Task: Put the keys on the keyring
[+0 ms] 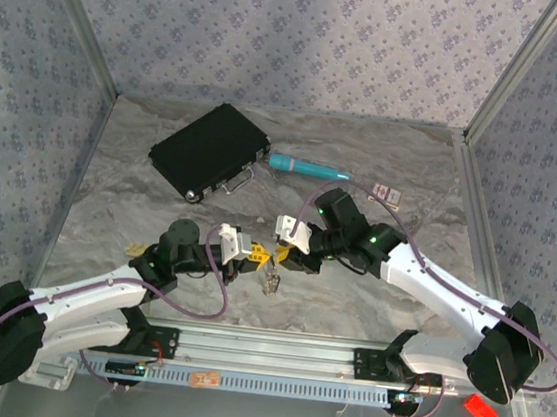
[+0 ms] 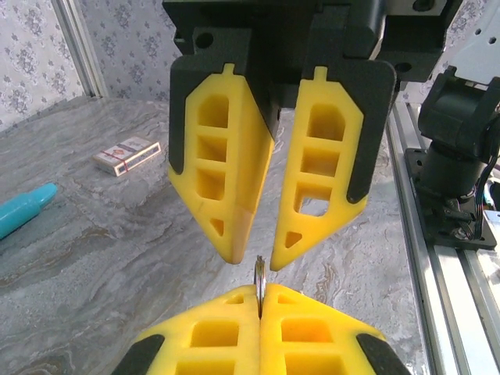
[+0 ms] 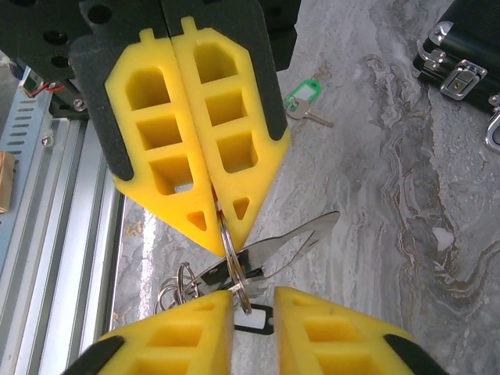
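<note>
My left gripper (image 1: 253, 254) is shut on the thin silvery keyring (image 2: 259, 283), which stands edge-on between its pads. In the right wrist view the keyring (image 3: 234, 258) hangs from the left gripper (image 3: 221, 238), held above the table. Silvery keys (image 3: 301, 234), a dark-framed tag (image 3: 262, 322) and small chain rings (image 3: 173, 287) dangle from it. My right gripper (image 3: 254, 297) faces it tip to tip, open. The ring's lower edge sits by its left finger, not pinched. The keys (image 1: 272, 280) hang below both grippers. A green-headed key (image 3: 303, 98) lies on the table beyond.
A black case (image 1: 210, 148) with metal latches lies at the back left, and a teal pen (image 1: 303, 166) is next to it. A small card box (image 1: 388, 192) sits at the back right. A small brassy thing (image 1: 135, 249) lies left of the left arm. The metal rail (image 1: 272, 354) runs along the near edge.
</note>
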You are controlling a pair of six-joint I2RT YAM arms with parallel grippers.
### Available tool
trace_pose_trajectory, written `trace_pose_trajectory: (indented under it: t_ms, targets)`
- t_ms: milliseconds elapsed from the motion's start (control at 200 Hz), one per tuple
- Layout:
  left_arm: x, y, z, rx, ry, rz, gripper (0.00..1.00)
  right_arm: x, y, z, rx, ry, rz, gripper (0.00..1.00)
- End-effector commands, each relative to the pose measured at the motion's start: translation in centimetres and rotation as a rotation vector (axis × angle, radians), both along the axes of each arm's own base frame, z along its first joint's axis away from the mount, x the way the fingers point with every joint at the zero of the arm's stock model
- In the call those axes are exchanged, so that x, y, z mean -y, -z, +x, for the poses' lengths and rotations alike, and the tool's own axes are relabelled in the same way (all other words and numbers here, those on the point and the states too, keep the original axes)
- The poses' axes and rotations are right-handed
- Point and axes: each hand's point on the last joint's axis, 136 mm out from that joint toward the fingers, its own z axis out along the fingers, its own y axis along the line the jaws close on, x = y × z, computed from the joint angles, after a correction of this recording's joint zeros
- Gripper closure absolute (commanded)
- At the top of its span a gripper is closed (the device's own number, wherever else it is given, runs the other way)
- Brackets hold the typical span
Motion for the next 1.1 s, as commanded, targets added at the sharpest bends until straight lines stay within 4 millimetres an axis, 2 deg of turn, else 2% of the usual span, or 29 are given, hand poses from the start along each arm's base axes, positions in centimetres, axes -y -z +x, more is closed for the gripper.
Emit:
trace_pose_trajectory:
  t_ms: [0,170,350,485,630,805,944,1094]
  targets:
    - [0.1,-2.0,-0.3,0.048,0.013,-0.066,1.0,-0.1,0.0,-0.5,-0.029,-0.007,0.011,0.85]
    - [0.2,-2.1,-0.5,0.052,0.024,-0.076,1.0,0.1,1.0,-0.5,-0.039,-0.008,-0.039,0.95]
    - [0.4,-2.5,-0.6,0.05,0.045,-0.091,1.0,-0.6,1.7,-0.6,-0.056,-0.037,-0.061,0.97]
    - [0.5,-2.6,-0.6,0.052,0.047,-0.092,1.0,-1.0,1.0,-0.4,-0.039,-0.034,-0.026,0.91]
    - [0.4,-2.2,-0.7,0.047,0.045,-0.085,1.0,-0.5,0.1,0.0,-0.022,-0.001,0.018,0.78]
    - [0.4,-2.3,-0.8,0.048,0.049,-0.087,1.0,-0.1,-0.5,0.1,-0.033,0.02,0.06,0.81]
    - [0.4,-2.4,-0.7,0.051,0.047,-0.089,1.0,0.0,-0.6,-0.3,-0.042,0.008,0.076,0.75]
    - [0.4,-2.5,-0.7,0.05,0.046,-0.092,1.0,-0.4,-1.0,-0.3,-0.046,-0.005,0.102,0.75]
